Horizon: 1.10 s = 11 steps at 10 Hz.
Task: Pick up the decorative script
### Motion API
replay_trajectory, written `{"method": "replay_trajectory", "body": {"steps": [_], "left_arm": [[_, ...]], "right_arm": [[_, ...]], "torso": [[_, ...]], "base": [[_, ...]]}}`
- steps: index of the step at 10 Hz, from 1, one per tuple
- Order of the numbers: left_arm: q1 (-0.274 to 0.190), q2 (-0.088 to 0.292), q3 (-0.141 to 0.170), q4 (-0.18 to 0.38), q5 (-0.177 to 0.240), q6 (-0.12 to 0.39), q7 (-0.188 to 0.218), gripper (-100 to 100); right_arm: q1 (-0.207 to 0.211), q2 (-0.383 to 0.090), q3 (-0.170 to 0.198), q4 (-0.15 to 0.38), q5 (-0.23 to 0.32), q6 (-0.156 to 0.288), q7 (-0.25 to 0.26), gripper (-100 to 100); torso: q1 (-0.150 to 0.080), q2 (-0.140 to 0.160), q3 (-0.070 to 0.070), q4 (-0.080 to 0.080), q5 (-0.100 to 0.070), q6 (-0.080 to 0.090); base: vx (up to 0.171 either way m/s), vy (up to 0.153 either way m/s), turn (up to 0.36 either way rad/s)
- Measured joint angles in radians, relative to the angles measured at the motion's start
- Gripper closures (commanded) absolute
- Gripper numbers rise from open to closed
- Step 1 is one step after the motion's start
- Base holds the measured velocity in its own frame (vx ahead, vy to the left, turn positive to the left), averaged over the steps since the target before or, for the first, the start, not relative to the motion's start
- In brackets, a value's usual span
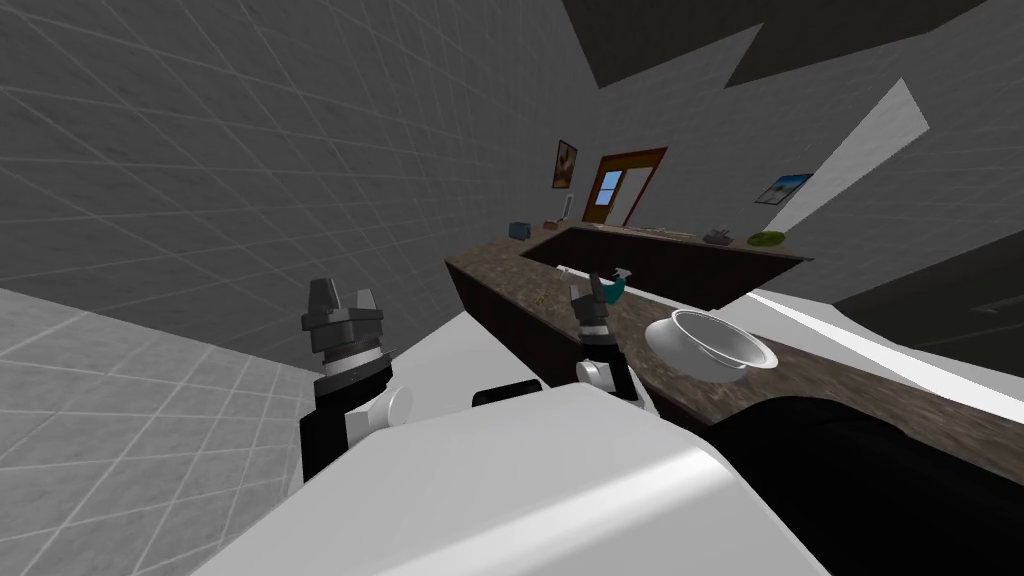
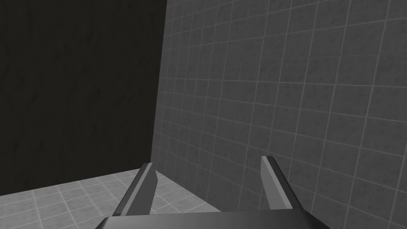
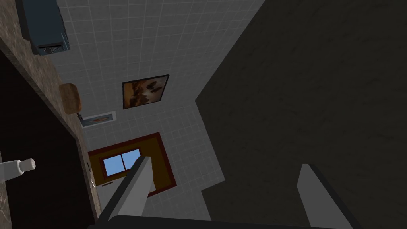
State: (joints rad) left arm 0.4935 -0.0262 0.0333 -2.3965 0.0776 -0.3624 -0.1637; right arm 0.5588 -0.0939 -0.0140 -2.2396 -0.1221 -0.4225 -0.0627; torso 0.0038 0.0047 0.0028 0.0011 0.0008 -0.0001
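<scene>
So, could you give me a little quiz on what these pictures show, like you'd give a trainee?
1. True or false: the left pincer is shut on something.
2. Which thing sits on the speckled brown countertop? A) white bowl B) red kettle C) stack of books
3. Fill in: the ___ pincer is the one raised over the countertop.

Key: 1 false, it is open and holds nothing; 2 A; 3 the right pincer.
</scene>
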Motion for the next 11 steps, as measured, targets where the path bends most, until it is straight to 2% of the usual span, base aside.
{"method": "replay_trajectory", "body": {"steps": [4,7,8,9,11], "left_arm": [[0.0,0.0,0.0,0.0,0.0,0.0,0.0,0],[0.0,0.0,0.0,0.0,0.0,0.0,0.0,0],[0.0,0.0,0.0,0.0,0.0,0.0,0.0,0],[0.0,0.0,0.0,0.0,0.0,0.0,0.0,0],[0.0,0.0,0.0,0.0,0.0,0.0,0.0,0]], "right_arm": [[0.08,-0.086,-0.052,-0.023,-0.117,0.074,-0.07,-100],[0.104,-0.112,-0.074,-0.006,-0.183,0.1,-0.108,-100],[0.124,-0.128,-0.088,-0.005,-0.213,0.111,-0.128,-100],[0.167,-0.138,-0.093,-0.011,-0.239,0.122,-0.153,-100],[0.181,-0.158,-0.115,0.006,-0.292,0.154,-0.191,-100]], "torso": [[0.002,-0.006,-0.004,-0.001,0.001,0.0],[-0.001,-0.007,-0.004,-0.002,0.0,0.0],[-0.001,-0.008,-0.004,-0.002,0.0,0.0],[0.001,-0.009,-0.005,-0.002,0.0,0.0],[0.0,-0.009,-0.005,-0.002,0.0,0.0]], "base": [[0.018,0.098,0.136],[0.046,0.056,0.097],[0.083,0.082,0.192],[0.068,0.067,0.055],[0.071,0.048,0.092]]}}
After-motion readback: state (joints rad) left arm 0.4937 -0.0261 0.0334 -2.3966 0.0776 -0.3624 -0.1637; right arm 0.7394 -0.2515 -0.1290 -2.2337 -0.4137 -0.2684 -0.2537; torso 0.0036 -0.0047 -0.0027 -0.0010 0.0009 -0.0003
